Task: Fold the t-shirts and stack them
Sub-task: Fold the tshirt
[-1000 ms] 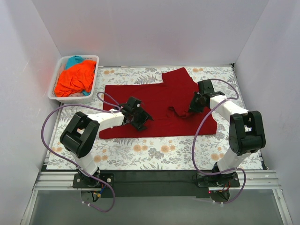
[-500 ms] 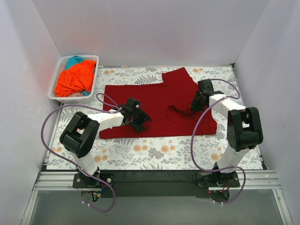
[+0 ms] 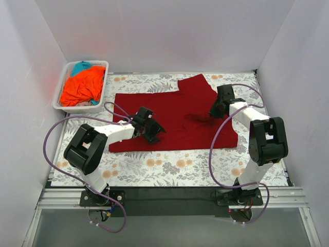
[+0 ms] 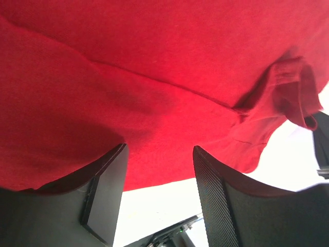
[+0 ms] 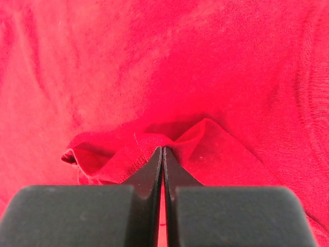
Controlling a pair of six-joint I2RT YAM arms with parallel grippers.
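1. On the floral-patterned tablecloth (image 3: 169, 165), the dark red cloth t-shirt (image 3: 169, 110) lay spread flat at mid-table, long side running left to right. One sleeve reached toward the far edge, right of centre.
2. A small puckered ridge of cloth stood up on the shirt's right half, at the tip of the right gripper (image 3: 212, 114).
3. Right gripper sat low on the cloth. Wrist view: its two black fingers (image 5: 139, 195) were pressed flat together with no gap, and a raised fold of the red cloth was pinched at their tips.
4. Left gripper (image 3: 152, 131) was down on the shirt left of centre, near the front hem. Wrist view: its fingers (image 4: 105, 190) stood well apart, with red cloth just past the tips and nothing clamped between them. Bright background showed through the gap.
5. Far-left corner: white slotted plastic basket (image 3: 77, 108), apart from the red shirt.
6. The bright orange cloth t-shirt (image 3: 82, 86) was heaped inside the basket and filled most of it. The teal cloth t-shirt (image 3: 80, 67) showed at the far end, partly under the orange one.
7. Purple cables (image 3: 51, 135) looped beside both arms.
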